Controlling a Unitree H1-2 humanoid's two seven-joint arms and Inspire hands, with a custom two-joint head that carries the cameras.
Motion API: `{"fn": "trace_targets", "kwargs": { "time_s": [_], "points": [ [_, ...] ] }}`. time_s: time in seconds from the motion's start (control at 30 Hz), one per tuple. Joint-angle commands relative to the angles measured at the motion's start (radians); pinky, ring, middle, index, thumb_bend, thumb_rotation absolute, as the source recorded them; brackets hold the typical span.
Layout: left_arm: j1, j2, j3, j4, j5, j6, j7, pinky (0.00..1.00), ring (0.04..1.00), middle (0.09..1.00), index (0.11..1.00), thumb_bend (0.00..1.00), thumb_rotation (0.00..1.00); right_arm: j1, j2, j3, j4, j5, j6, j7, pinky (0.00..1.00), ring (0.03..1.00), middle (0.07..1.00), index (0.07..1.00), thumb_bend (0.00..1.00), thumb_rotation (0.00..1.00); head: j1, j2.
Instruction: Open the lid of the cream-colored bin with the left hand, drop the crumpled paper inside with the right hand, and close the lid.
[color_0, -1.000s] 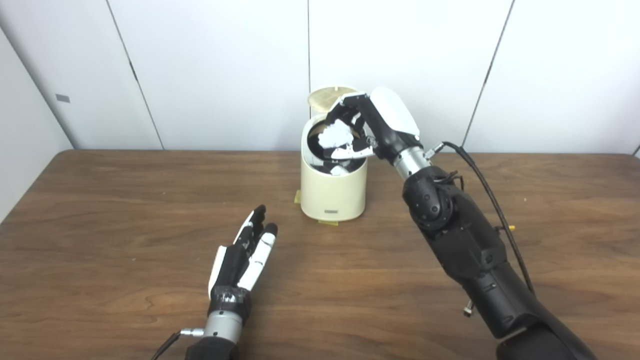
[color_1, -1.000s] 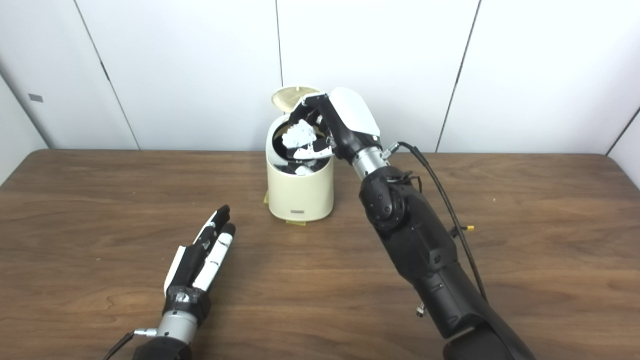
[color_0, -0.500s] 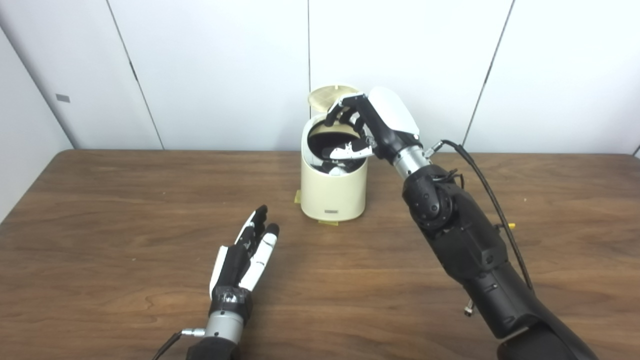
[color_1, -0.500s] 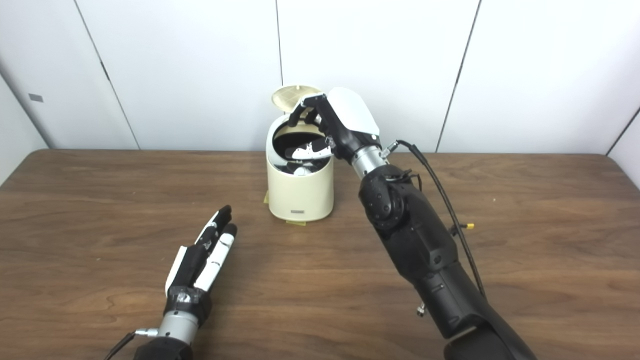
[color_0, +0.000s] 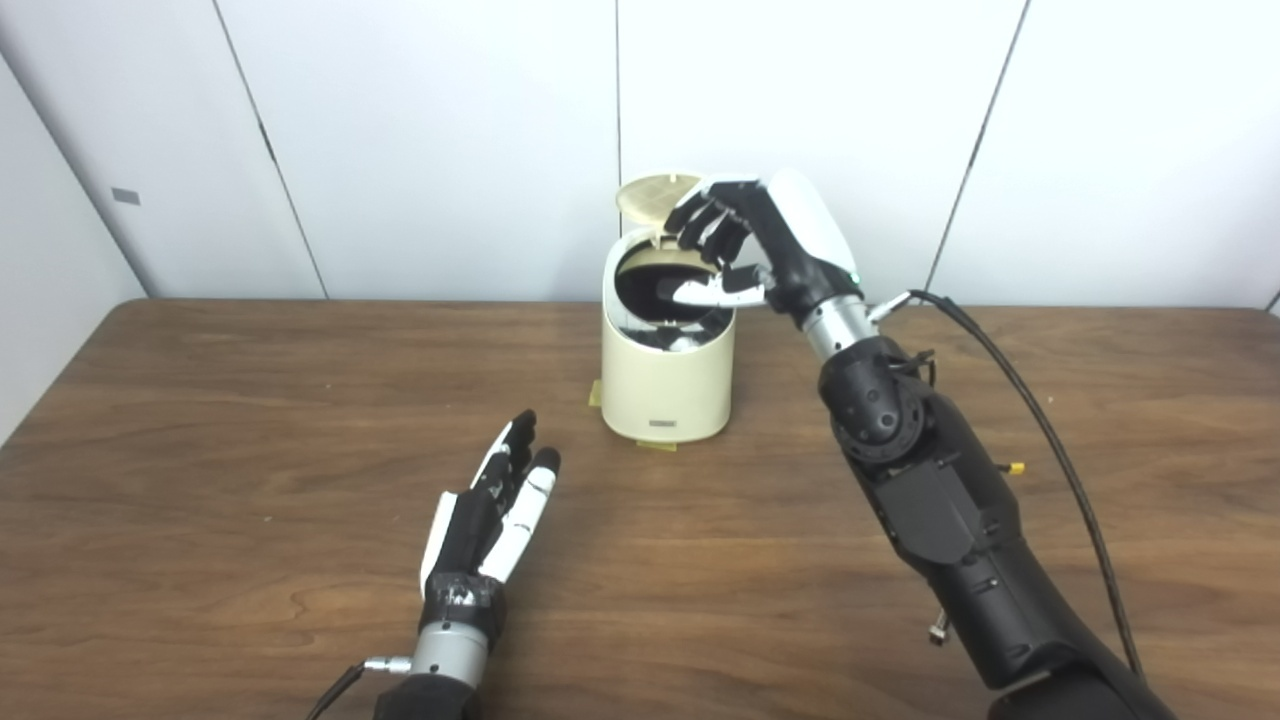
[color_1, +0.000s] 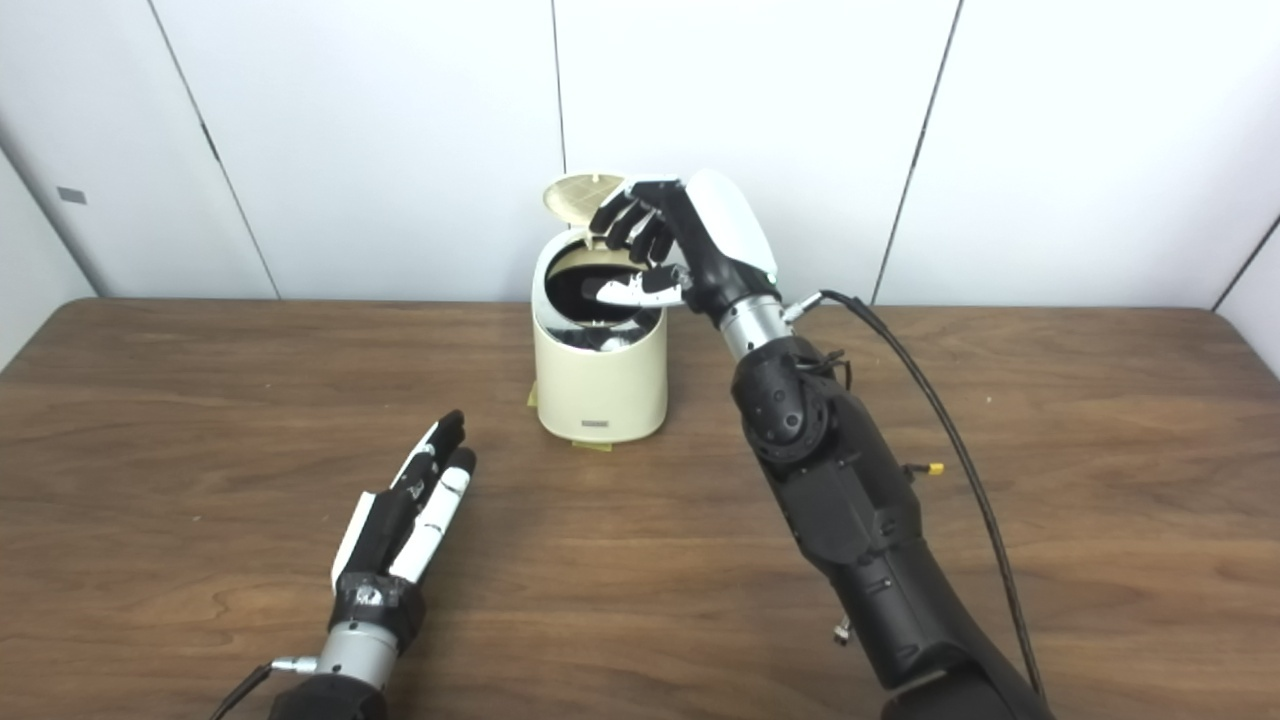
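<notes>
The cream-colored bin (color_0: 665, 380) stands at the back middle of the table with its round lid (color_0: 655, 193) tipped up behind the opening. The inside is dark; a pale bit shows low in it, perhaps the crumpled paper (color_0: 683, 343), but I cannot tell for sure. My right hand (color_0: 745, 245) hovers just above the bin's right rim, fingers apart and empty. My left hand (color_0: 495, 510) hovers above the table in front and to the left of the bin, fingers straight, open and empty.
The brown wooden table (color_0: 200, 420) runs across the whole view, with white wall panels behind it. A black cable (color_0: 1040, 420) trails from my right forearm. Small yellow tape pieces (color_0: 660, 445) sit at the bin's base.
My right hand let go of the crumpled paper over the bin; the paper dropped inside. The hand then rose slightly up and to the right. My left hand has stayed still.
</notes>
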Motion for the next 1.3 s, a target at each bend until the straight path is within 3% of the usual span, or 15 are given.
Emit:
{"fn": "trace_targets", "kwargs": {
  "time_s": [0.0,0.13,0.47,0.83,0.9,0.93,1.0,1.03,1.1,1.2,1.27],
  "points": [
    [-0.021,-0.009,-0.011,0.01,0.001,-0.013,-0.011,1.0,1.0,0.983,0.98,0.53,0.64,-0.044,0.001,-0.028,-0.051,0.038,-0.044,-0.024,0.33,0.402,0.503,0.503,0.5,0.0,0.001,-0.002],
    [-0.03,-0.008,-0.003,0.012,-0.002,-0.006,-0.009,1.0,1.0,0.989,0.988,0.52,0.63,-0.03,0.004,-0.066,-0.096,0.091,-0.027,-0.01,0.32,0.403,0.505,0.509,0.5,0.0,-0.003,-0.003],
    [-0.052,0.002,0.031,0.007,-0.036,0.015,-0.014,1.0,1.0,0.99,0.989,0.51,0.62,0.074,-0.057,-0.111,-0.161,0.082,-0.01,-0.022,0.31,0.407,0.508,0.509,0.5,0.0,-0.016,-0.003],
    [-0.175,0.04,0.12,0.062,-0.127,0.001,-0.025,1.0,1.0,0.994,0.999,0.51,0.66,0.262,-0.07,-0.217,-0.32,0.198,0.184,0.042,0.37,0.405,0.492,0.534,0.51,0.0,-0.005,-0.002],
    [-0.21,0.058,0.127,0.074,-0.13,0.008,-0.031,1.0,1.0,0.998,1.0,0.49,0.68,0.293,-0.074,-0.233,-0.34,0.254,0.211,0.076,0.41,0.411,0.495,0.548,0.51,0.0,-0.003,-0.001],
    [-0.235,0.067,0.13,0.077,-0.131,0.021,-0.031,1.0,1.0,0.999,1.0,0.49,0.68,0.317,-0.068,-0.253,-0.356,0.321,0.228,0.104,0.44,0.472,0.485,0.537,0.52,0.0,-0.004,-0.001],
    [-0.266,0.078,0.135,0.082,-0.135,0.04,-0.031,1.0,1.0,1.0,1.0,0.48,0.72,0.344,-0.055,-0.279,-0.378,0.409,0.254,0.135,0.53,0.605,0.646,0.506,0.51,0.12,-0.006,-0.001],
    [-0.283,0.083,0.14,0.086,-0.137,0.048,-0.031,1.0,1.0,1.0,1.0,0.47,0.73,0.356,-0.04,-0.296,-0.392,0.461,0.277,0.147,0.56,0.643,0.683,0.627,0.54,0.21,-0.005,-0.002],
    [-0.316,0.094,0.145,0.095,-0.137,0.067,-0.032,1.0,1.0,1.0,1.0,0.49,0.78,0.383,-0.021,-0.316,-0.427,0.549,0.32,0.171,0.66,0.752,0.78,0.763,0.59,0.44,-0.004,-0.002],
    [-0.373,0.107,0.165,0.117,-0.149,0.092,-0.029,1.0,1.0,1.0,1.0,0.49,0.79,0.429,-0.006,-0.319,-0.467,0.61,0.353,0.189,0.82,0.874,0.874,0.861,0.62,0.69,-0.001,-0.007],
    [-0.417,0.118,0.177,0.135,-0.153,0.114,-0.03,1.0,1.0,1.0,0.997,0.51,0.79,0.465,0.006,-0.315,-0.487,0.632,0.354,0.19,0.91,0.936,0.916,0.901,0.59,0.82,0.0,-0.009]
  ]
}}
